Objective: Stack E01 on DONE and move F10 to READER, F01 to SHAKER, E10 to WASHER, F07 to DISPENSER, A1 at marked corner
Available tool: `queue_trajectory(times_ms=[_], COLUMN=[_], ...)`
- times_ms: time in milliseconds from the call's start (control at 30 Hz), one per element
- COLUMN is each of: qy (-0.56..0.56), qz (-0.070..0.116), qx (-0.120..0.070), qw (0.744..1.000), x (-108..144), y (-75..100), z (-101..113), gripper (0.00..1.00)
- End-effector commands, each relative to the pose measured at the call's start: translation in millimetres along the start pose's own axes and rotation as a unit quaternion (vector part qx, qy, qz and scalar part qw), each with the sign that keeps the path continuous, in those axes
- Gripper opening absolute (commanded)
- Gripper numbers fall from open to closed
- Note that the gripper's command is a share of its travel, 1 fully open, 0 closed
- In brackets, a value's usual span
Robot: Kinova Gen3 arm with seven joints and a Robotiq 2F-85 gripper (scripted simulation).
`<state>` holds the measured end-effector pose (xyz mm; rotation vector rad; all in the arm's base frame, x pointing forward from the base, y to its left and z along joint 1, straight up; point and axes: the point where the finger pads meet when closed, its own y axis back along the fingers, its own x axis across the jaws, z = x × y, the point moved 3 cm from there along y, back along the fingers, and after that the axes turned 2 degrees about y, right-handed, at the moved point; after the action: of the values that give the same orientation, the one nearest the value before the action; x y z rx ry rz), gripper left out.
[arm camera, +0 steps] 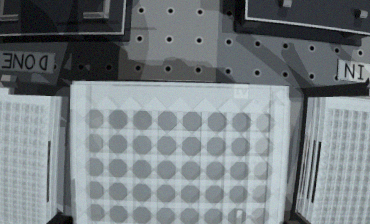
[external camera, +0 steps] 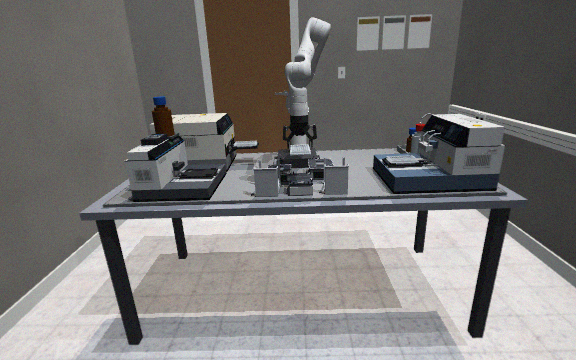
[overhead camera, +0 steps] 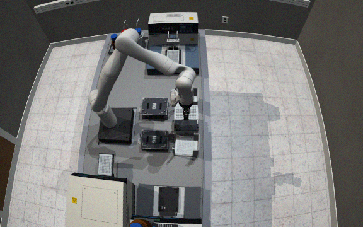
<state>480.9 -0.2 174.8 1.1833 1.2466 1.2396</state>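
Note:
My gripper (overhead camera: 186, 114) (external camera: 299, 145) is shut on a white well plate (overhead camera: 193, 111) (external camera: 300, 149) (arm camera: 178, 150), gripping it across its width. It holds the plate level above the dark SHAKER platform (overhead camera: 186, 126), between the two stack racks. In the wrist view the plate fills the middle, and its label is too blurred to read. The DONE rack (overhead camera: 186, 147) (external camera: 266, 181) (arm camera: 21, 150) and the IN rack (external camera: 336, 180) (arm camera: 346, 160) each show a white plate inside. Another plate (overhead camera: 173, 55) (external camera: 402, 160) sits on the WASHER. One plate (overhead camera: 105, 164) lies on the READER tray. The DISPENSER nest (overhead camera: 168, 199) is dark and bare.
Two black nests, RG (overhead camera: 154, 110) and N6 (overhead camera: 154, 139), stand just left of the racks. The arm's base plate (overhead camera: 121, 126) is further left. The beige READER housing (overhead camera: 96, 202) and several bottles (external camera: 162, 117) stand at the table ends.

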Motion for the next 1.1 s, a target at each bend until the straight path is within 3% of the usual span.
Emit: queue_trajectory(times_ms=[0,1067], qy=[0.0,0.0], qz=[0.001,0.001], qx=[-0.001,0.0], qw=[1.0,1.0], x=[-1,-2], y=[-6.7,-44.0], z=[0,0], gripper=[0.94,0.94])
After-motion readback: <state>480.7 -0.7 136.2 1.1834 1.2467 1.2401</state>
